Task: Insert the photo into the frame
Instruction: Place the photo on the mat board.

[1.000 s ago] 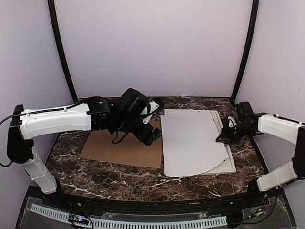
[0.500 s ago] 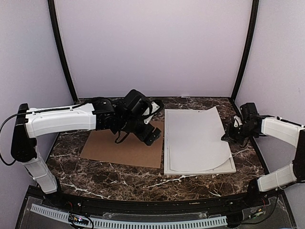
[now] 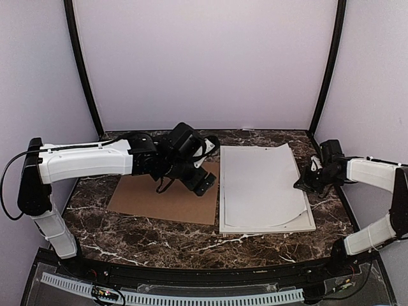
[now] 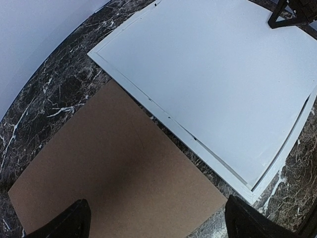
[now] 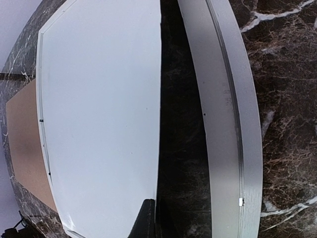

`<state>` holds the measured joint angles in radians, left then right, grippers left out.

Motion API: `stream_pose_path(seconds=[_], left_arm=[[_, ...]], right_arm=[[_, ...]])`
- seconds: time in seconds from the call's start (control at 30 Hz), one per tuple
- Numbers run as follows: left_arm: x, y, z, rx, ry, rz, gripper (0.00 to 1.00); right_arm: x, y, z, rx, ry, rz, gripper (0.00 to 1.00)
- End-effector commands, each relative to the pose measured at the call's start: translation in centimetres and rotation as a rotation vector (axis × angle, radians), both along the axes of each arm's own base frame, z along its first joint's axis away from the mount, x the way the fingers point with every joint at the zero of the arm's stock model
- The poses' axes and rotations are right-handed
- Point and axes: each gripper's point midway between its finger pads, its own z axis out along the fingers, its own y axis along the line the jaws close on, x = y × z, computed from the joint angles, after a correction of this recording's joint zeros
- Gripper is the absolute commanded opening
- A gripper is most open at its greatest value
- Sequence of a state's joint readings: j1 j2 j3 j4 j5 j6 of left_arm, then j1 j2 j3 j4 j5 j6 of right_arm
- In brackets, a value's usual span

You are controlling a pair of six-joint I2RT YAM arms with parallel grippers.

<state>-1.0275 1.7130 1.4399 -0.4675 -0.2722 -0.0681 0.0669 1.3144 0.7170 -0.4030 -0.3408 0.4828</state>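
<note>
The photo point(image 3: 261, 185) lies white back up over the white frame point(image 3: 268, 227) at centre right, and its picture side is hidden. My right gripper point(image 3: 306, 183) is shut on the photo's right edge. In the right wrist view the photo point(image 5: 99, 124) stands a little lifted along that edge, with a dark gap between it and the frame's right border point(image 5: 223, 124), and the right gripper point(image 5: 148, 210) pinches the sheet. My left gripper point(image 3: 203, 183) hangs open and empty over the brown board. From the left wrist, the photo point(image 4: 213, 74) fills the frame point(image 4: 212, 163).
A brown backing board point(image 3: 146, 197) lies flat on the marble table left of the frame, under the left gripper point(image 4: 158, 223). A strip of the same board point(image 5: 22, 144) shows in the right wrist view. Curved black posts and pale walls close in the back and sides.
The right gripper has swung the photo from a skewed lie across the frame to squared up over it, its near-left corner dropping inside. The left arm shifted slightly right.
</note>
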Motion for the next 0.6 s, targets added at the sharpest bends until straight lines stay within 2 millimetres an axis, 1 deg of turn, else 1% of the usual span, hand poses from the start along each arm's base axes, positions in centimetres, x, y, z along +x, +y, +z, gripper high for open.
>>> stream_pose_path(seconds=[0.0, 0.2, 0.33, 0.57], left_arm=[[0.57, -0.06, 0.82, -0.017, -0.009, 0.018, 0.97], [0.60, -0.11, 0.32, -0.012, 0.003, 0.019, 0.98], [0.56, -0.12, 0.07, -0.010, 0.010, 0.019, 0.98], [0.60, -0.22, -0.17, -0.006, 0.014, 0.019, 0.98]], right_arm=[[0.76, 0.07, -0.26, 0.015, -0.028, -0.005, 0.00], [1.07, -0.19, -0.46, -0.006, -0.030, -0.005, 0.00], [1.17, -0.73, -0.55, -0.041, -0.031, -0.009, 0.00], [1.26, -0.66, -1.12, -0.044, -0.033, 0.001, 0.00]])
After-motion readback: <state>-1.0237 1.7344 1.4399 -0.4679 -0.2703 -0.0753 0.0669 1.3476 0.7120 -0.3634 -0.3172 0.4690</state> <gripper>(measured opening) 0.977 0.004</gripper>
